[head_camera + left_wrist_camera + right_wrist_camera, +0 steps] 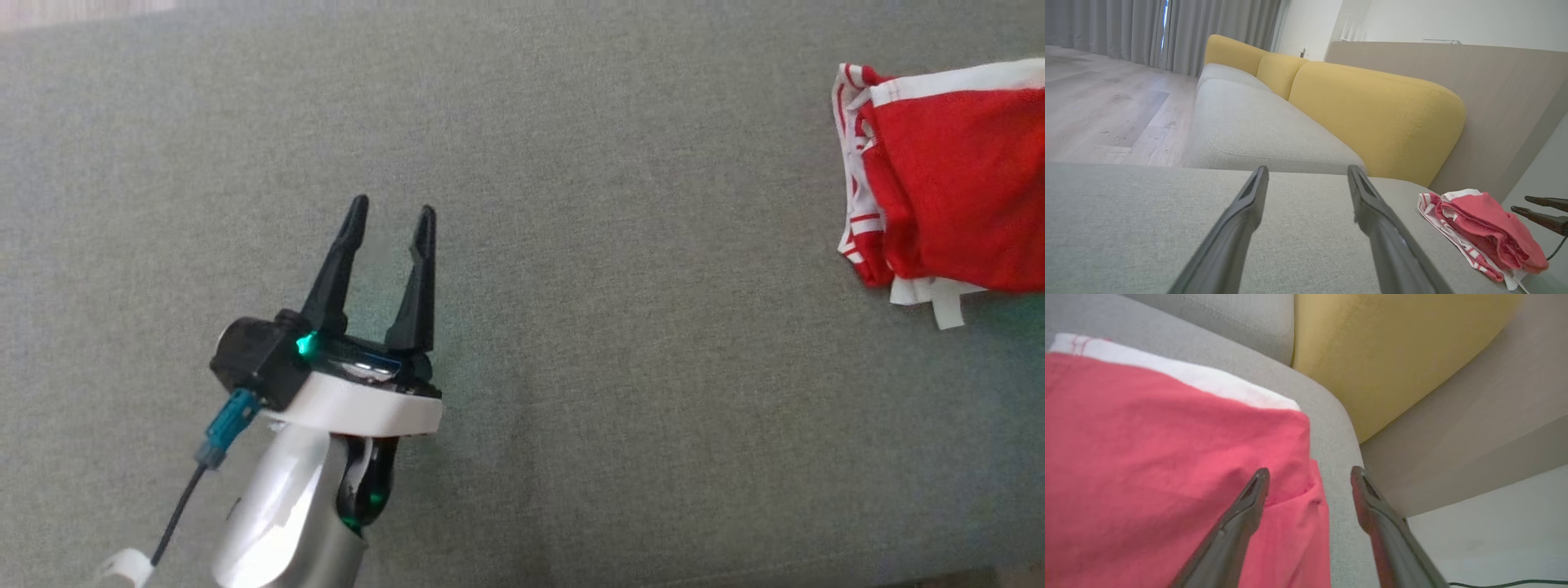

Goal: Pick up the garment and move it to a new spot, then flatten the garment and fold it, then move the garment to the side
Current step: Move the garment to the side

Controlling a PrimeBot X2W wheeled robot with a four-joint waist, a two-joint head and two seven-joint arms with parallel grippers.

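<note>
A folded red garment (955, 180) with white trim lies at the far right of the grey cushion (571, 327), cut off by the picture's edge. My left gripper (390, 211) hovers open over bare fabric at the lower left, far from the garment. In the left wrist view the garment (1478, 226) lies to the right, and the right gripper's dark fingers (1541, 214) show just beyond it. My right gripper (1309, 477) is open above the garment's (1167, 465) right edge, nothing between its fingers.
A sofa with a grey seat (1257, 126) and yellow back cushions (1372, 110) adjoins the grey cushion. A beige panel (1502, 94) stands behind. Wooden floor (1102, 106) and curtains (1147, 28) lie to the left. A thin cable (1506, 584) lies on the pale floor.
</note>
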